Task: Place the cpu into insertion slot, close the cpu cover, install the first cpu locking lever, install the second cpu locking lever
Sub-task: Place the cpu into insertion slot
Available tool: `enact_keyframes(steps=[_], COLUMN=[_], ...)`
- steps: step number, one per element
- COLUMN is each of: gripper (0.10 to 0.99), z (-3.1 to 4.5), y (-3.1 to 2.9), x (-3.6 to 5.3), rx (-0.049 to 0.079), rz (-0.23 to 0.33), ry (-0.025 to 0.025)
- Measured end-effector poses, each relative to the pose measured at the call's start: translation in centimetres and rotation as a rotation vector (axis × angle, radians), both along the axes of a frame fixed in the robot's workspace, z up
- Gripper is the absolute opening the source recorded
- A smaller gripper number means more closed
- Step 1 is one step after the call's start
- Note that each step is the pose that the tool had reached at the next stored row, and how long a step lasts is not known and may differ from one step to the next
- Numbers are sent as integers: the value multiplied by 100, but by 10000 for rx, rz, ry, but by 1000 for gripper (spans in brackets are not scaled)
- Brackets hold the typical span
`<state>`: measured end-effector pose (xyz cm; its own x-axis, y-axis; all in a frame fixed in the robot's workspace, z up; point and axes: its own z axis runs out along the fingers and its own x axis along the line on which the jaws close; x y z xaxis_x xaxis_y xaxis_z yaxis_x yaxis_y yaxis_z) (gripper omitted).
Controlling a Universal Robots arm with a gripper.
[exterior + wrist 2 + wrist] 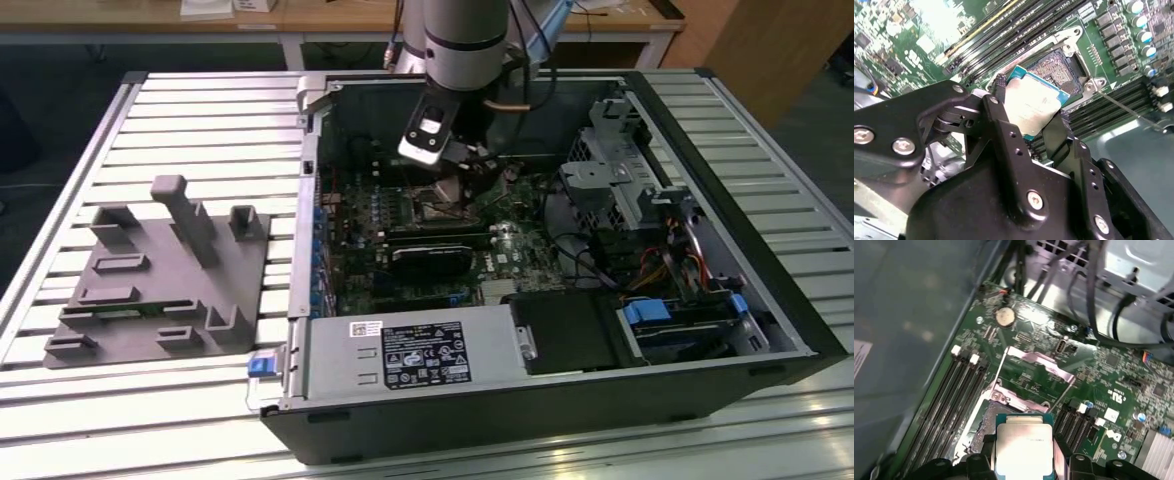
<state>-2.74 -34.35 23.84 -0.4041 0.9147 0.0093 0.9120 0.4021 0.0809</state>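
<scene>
My gripper [1030,109] is shut on the cpu [1035,97], a pale silver square chip with a teal edge, held by its two sides between the black fingers [1000,120]. It hangs tilted just above the insertion slot [1058,70], a dark square socket with a metal rim on the green board. In the first wrist view the cpu [1024,445] sits over the near edge of the insertion slot [985,416], and the cpu cover [1040,360] stands flipped open beyond it. A thin lever wire [1124,107] sticks out beside the socket. In the exterior view the gripper [461,165] is down inside the computer case.
Long black memory slots [1004,30] run beside the socket. A black card [434,250], a power supply [414,355] and a drive cage [627,170] crowd the case. Cables [1094,300] hang near the board. A grey fixture tray [160,290] lies on the exterior view's left.
</scene>
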Motion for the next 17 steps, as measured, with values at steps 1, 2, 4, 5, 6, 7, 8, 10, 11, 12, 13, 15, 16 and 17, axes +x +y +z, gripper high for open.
enact_keyframes(steps=[1,2,4,5,6,7,8,10,11,12,13,15,16,17], gripper=[541,541,541,541,541,541,541,541,541,541,541,541,541,541], z=[-3,-5,-10,-13,-15,-18,-21,-27,-30,-34,-37,-43,-47,-50], y=[0,0,0,0,0,0,0,0,0,0,0,0,0,0], x=[0,0,0,0,0,0,0,0,0,0,0,0,0,0], rx=[0,0,0,0,0,0,1,-1,0,1,0,0,0,0], rz=[-155,-323,-682,-854,-1026,-1188,-1350,-1680,-1845,-2013,-2194,-2536,-2712,-2892], ry=[0,0,0,0,0,0,0,0,0,0,0,0,0,0])
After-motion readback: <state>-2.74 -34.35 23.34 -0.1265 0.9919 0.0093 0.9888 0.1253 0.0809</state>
